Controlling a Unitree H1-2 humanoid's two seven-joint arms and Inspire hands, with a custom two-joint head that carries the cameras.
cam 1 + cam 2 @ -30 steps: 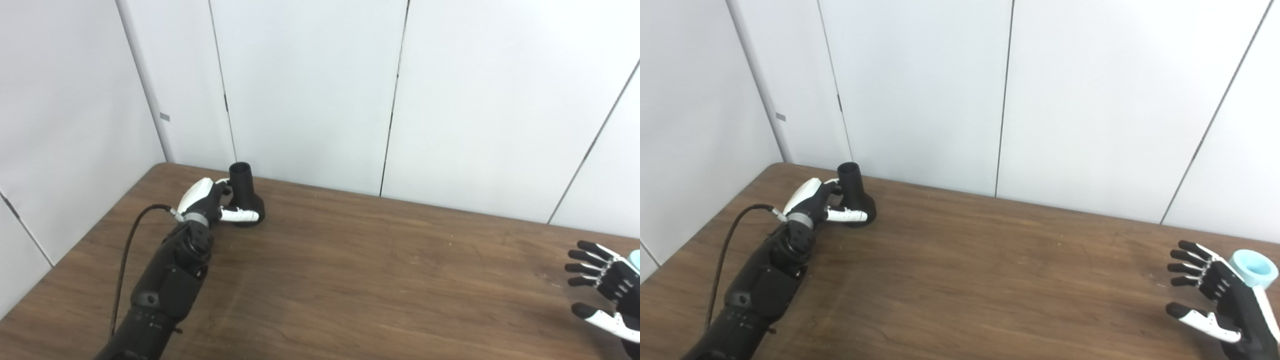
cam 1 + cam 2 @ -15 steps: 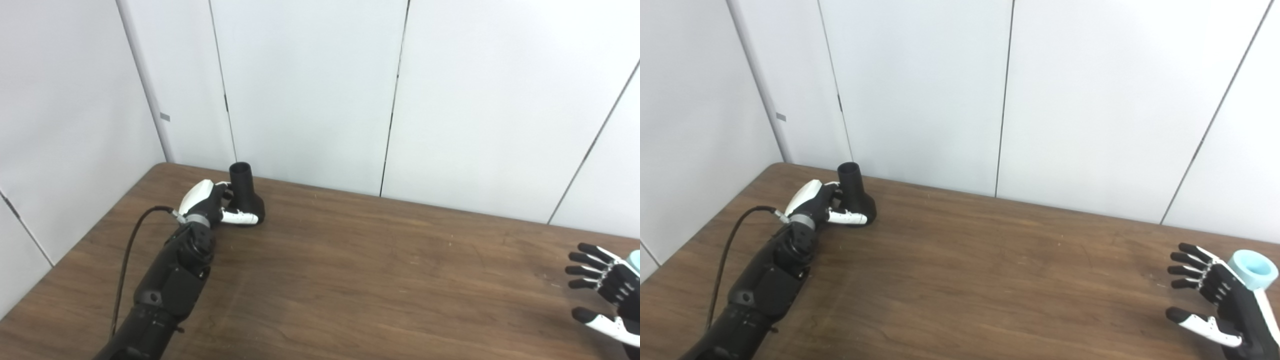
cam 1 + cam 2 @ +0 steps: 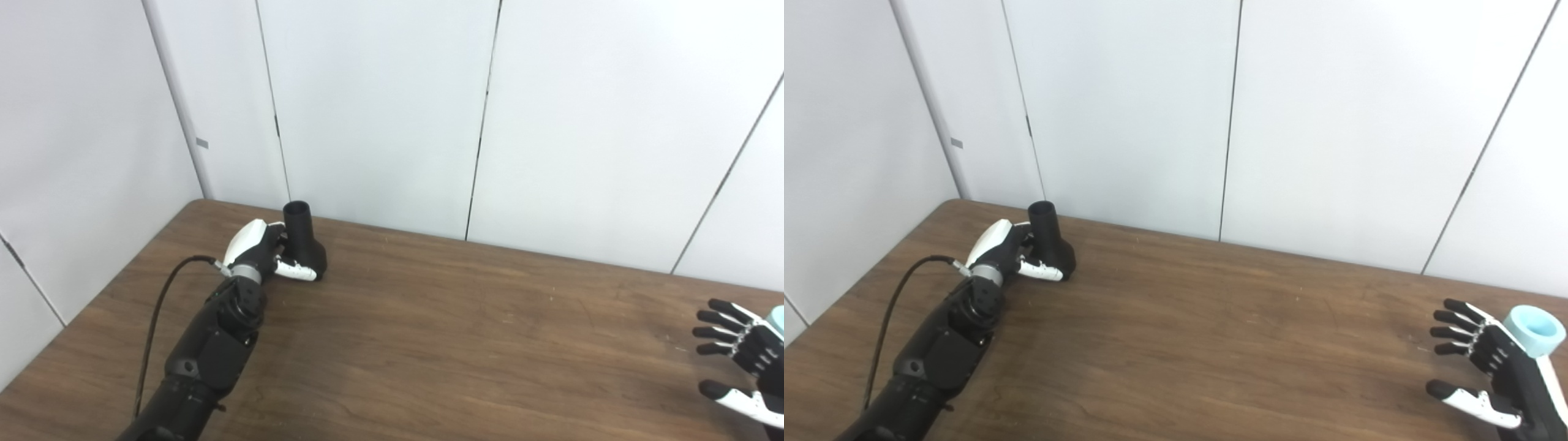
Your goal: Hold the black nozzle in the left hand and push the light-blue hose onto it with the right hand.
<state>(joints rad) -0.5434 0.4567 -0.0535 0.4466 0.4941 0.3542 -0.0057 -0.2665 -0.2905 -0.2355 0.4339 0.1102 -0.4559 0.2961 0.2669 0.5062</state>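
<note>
The black nozzle (image 3: 302, 240) stands upright on its flared base near the far left corner of the table (image 3: 429, 343), and against a second ago the left hand (image 3: 263, 254) has closed in on it — the white thumb now lies across the front of the base and the fingers press the neck from behind, where earlier there was a visible gap. The nozzle seems to have shifted only slightly, so this reads as a grasp settling, with no lift begun. Far from the nozzle, at the table's right edge, the light-blue hose (image 3: 1534, 329) stands open end up just behind the right hand (image 3: 1488, 373), whose fingers are spread wide and empty — it has barely moved, so the hose has yet to be picked up.
</note>
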